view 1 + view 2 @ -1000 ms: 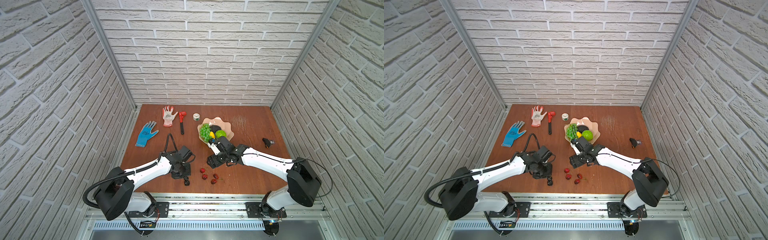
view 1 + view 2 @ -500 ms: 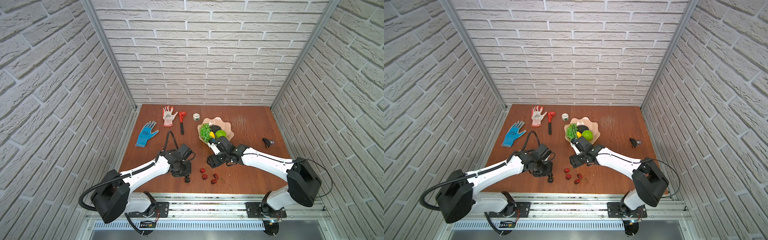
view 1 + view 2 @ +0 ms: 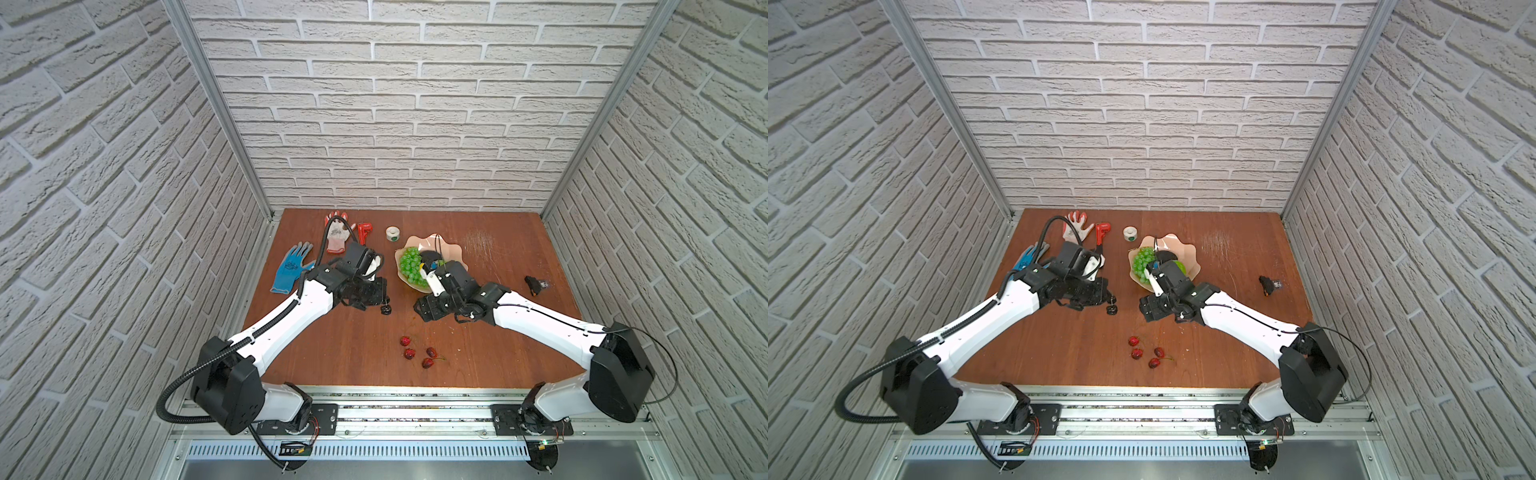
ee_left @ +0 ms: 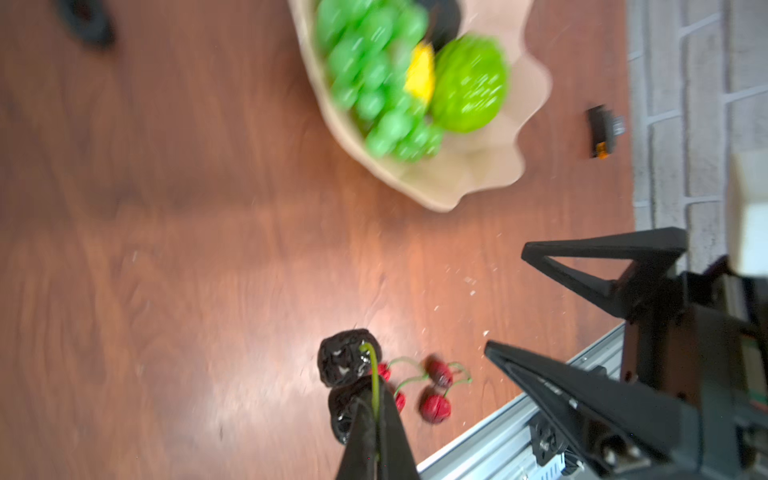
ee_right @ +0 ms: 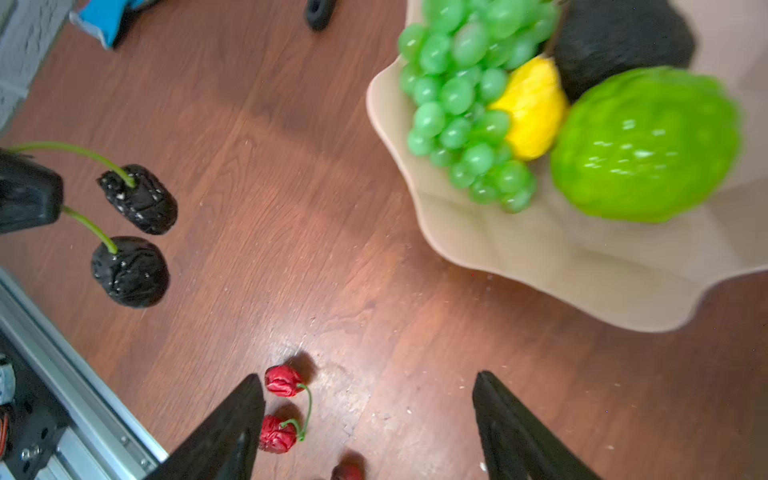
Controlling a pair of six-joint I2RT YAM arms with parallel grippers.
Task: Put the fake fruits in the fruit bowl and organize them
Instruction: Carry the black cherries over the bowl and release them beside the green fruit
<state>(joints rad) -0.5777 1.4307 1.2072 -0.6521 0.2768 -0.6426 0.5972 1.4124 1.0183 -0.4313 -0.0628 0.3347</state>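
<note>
Left gripper [image 4: 375, 395] pinches two blackberries [image 5: 139, 199] by their stems (jaws tight); right gripper [image 5: 369, 377] gapes empty; fruit bowl [image 5: 540, 266] blurred, cropped.

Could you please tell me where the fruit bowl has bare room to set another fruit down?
The glossy peach-pink scalloped bowl is bare along its rim side facing the small dark-red berries, bordered by the green grape bunch and bumpy bright-green ball. Behind them it is crowded: yellow lemon and blackish avocado sit packed together.
</note>
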